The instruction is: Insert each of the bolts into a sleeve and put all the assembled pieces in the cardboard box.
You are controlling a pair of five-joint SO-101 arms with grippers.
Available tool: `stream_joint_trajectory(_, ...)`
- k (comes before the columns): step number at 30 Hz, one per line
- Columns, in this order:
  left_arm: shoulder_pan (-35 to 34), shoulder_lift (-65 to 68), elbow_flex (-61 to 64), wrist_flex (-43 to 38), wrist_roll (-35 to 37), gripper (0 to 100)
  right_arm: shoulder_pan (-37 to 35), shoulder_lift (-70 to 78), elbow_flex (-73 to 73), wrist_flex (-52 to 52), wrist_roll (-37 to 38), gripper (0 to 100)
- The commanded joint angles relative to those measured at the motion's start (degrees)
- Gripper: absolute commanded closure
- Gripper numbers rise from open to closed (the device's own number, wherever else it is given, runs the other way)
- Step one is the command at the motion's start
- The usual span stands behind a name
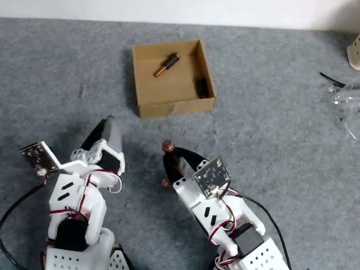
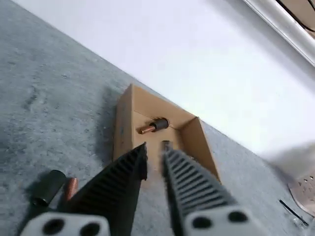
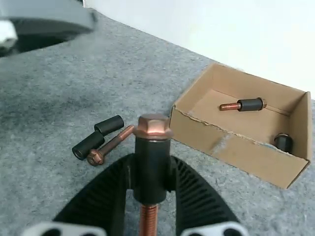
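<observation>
I had R gripper clamped on upright sleeve w/ bolt through it, near cardboard box. L gripper empty, jaws barely apart. Two pieces lay in box.

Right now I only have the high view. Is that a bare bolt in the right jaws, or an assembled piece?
Observer: Assembled. In the right wrist view the bolt runs through a sleeve, head up, and the right jaws are shut on the sleeve.
Operator: What's lying loose by that arm?
Observer: Two bare sleeves and one loose bolt, close together on the carpet.
Operator: Are the left jaws free?
Observer: Yes. The left wrist view shows a narrow gap between them with nothing in it.
</observation>
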Motion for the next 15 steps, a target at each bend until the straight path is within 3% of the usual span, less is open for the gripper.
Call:
stream_joint_trajectory(1, -5.4, -0.3, -1.5, -0.2, -0.1, 100, 1.0, -1.4, 2.0, -0.2, 0.7, 99.4)
stream_joint_trajectory(3, -7.4, -0.3, -0.3, -0.2, -1.5, 99, 1.0, -1.4, 2.2, -0.2, 0.7, 99.4)
stream_joint_trajectory(5, -7.6, 0.0, 0.8, 0.0, -7.5, 99, 1.0, -1.4, 2.2, -0.2, 0.7, 99.4)
stream_joint_trajectory(12, -4.4, 0.0, 6.5, -0.2, -44.0, 99, 3.6, -1.2, 2.1, -0.2, 0.6, 99.4)
stream_joint_trajectory(13, -4.5, 0.0, 7.1, -0.4, -46.7, 99, 4.0, -1.2, 2.1, -0.2, 0.5, 99.4)
stream_joint_trajectory(15, -4.9, 0.0, 8.6, -2.6, -44.7, 99, 4.4, -1.2, 2.1, -0.2, 0.5, 99.4)
